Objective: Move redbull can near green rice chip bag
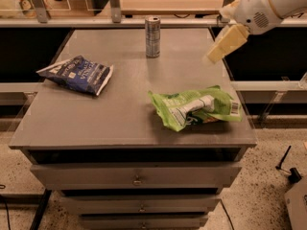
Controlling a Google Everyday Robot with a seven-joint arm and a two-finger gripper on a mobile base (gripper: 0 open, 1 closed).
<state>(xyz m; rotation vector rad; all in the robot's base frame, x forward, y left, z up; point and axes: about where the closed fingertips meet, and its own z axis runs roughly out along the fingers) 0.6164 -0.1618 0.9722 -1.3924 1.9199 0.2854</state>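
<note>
The redbull can (152,36) stands upright at the upper middle of the frame, near the back edge of the counter (120,114). It is well apart from the green rice chip bag (196,108), which lies crumpled at centre right. The gripper (220,47) hangs in the air at upper right, above the counter's right side, holding nothing; whether it is open or closed I cannot tell. The can looks stiff, smooth and easily tipped, so a hold around its mid-body seems best. Bare counter lies between can and bag. The dark blue snack bag (76,74) sits at left, out of the way.
</note>
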